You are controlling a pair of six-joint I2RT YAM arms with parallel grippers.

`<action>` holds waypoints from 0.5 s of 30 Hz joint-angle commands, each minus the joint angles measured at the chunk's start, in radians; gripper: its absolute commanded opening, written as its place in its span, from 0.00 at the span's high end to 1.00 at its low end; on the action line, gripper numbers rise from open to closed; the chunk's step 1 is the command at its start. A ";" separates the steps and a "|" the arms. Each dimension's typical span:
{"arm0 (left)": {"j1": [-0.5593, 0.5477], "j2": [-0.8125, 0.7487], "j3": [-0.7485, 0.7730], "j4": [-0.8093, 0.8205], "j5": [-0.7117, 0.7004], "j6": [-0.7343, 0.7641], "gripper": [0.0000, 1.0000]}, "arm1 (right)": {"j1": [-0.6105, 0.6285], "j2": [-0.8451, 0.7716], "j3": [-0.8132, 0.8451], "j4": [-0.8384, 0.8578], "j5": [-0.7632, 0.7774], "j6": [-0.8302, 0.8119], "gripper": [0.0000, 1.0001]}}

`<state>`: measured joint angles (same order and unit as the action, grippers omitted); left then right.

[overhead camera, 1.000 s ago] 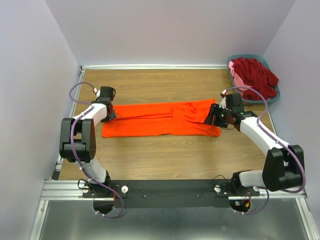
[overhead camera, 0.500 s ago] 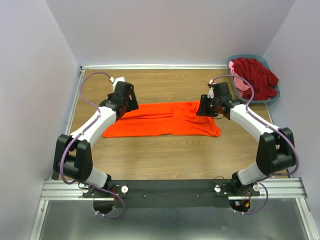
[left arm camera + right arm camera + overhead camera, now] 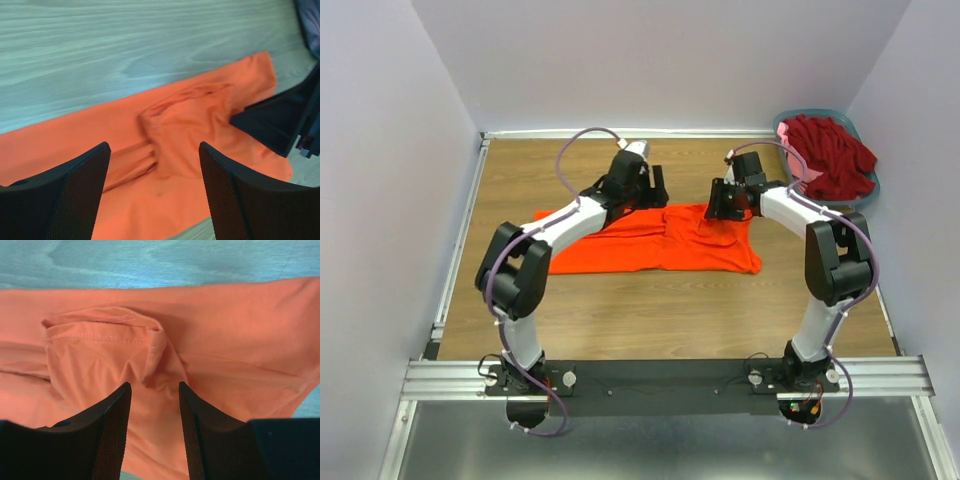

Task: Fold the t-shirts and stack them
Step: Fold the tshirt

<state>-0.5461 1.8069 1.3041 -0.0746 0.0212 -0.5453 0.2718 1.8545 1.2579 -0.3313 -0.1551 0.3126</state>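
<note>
Top external view: the orange t-shirt [image 3: 620, 250] lies flat across the middle of the bench [image 3: 670, 310], a long band running left to right, with a bunched fold right of its centre. My left claw [image 3: 152, 150] hangs over that fold with its jaws spread wide and nothing between them. My right claw [image 3: 153, 387] is released too, its jaws partly apart above the stitched sleeve [image 3: 105, 345]. Whether its tips brush the cloth I cannot tell from this angle.

I judge this shirt light, limp and easily wrinkled. It will sag and drag on the wood, so it wants a pinch through both layers at an edge or a corner, one claw at each end to keep it taut. The sleeve's seamed hem looks like the firmest place to bite.

In the upper right of the frame sits the grey-blue basket [image 3: 820, 112]. A dark red shirt [image 3: 835, 150] is heaped in it above the rim, and a pink shirt [image 3: 786, 131] shows at its left side.
</note>
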 commanded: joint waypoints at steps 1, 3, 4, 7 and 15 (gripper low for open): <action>-0.038 0.089 0.083 0.049 0.048 0.013 0.22 | -0.026 0.021 0.038 0.035 -0.058 0.000 0.49; -0.049 0.146 0.121 0.044 0.034 0.019 0.28 | -0.032 0.028 0.040 0.038 -0.066 0.002 0.48; -0.057 0.178 0.133 0.041 0.031 0.019 0.30 | -0.040 0.029 0.041 0.038 -0.079 0.002 0.48; -0.064 0.216 0.164 0.012 0.016 0.022 0.33 | -0.043 0.031 0.047 0.038 -0.099 -0.001 0.48; -0.075 0.281 0.188 -0.016 -0.014 0.048 0.47 | -0.051 0.052 0.064 0.041 -0.121 0.002 0.48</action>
<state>-0.6109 2.0556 1.4559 -0.0708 0.0349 -0.5194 0.2268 1.8698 1.2881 -0.3077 -0.2432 0.3130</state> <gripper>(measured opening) 0.547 0.520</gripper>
